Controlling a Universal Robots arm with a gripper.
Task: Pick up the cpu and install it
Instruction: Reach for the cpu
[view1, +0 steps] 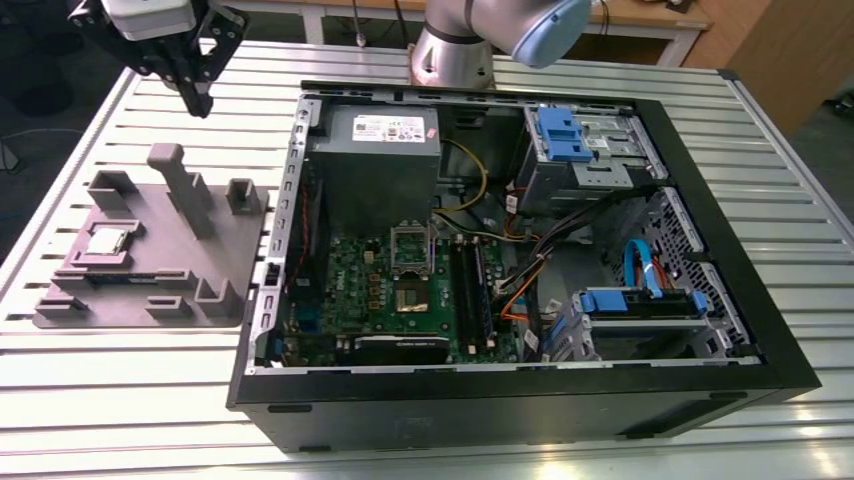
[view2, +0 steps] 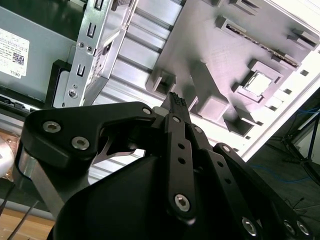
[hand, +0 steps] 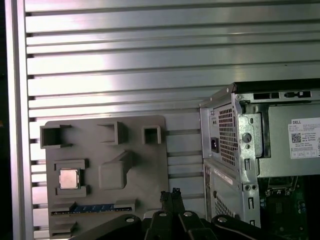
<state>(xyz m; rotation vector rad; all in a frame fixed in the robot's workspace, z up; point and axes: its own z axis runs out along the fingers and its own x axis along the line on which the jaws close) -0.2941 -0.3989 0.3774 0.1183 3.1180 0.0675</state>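
The cpu (view1: 107, 241) is a small silvery square lying in a recess of the grey holder tray (view1: 160, 285), on the exterior view's left, beside the open computer case. It also lies in that recess in both wrist views, as the cpu (hand: 69, 178) and the cpu (view2: 259, 83). My gripper (view1: 200, 98) hangs high above the table beyond the tray's far end, well clear of the chip. Its black fingers (view2: 176, 102) are shut with nothing between them. On the green motherboard (view1: 360, 290) inside the case sits the metal-framed socket (view1: 408, 292).
The tray carries tall upright posts (view1: 180, 185) and a memory stick (hand: 92, 207) along one edge. The silvery case wall (view1: 287, 200) rises beside the tray. A grey power-supply box (view1: 380, 135), blue drive brackets (view1: 567, 135) and cables fill the case. The slatted metal table (view1: 134, 400) surrounds everything.
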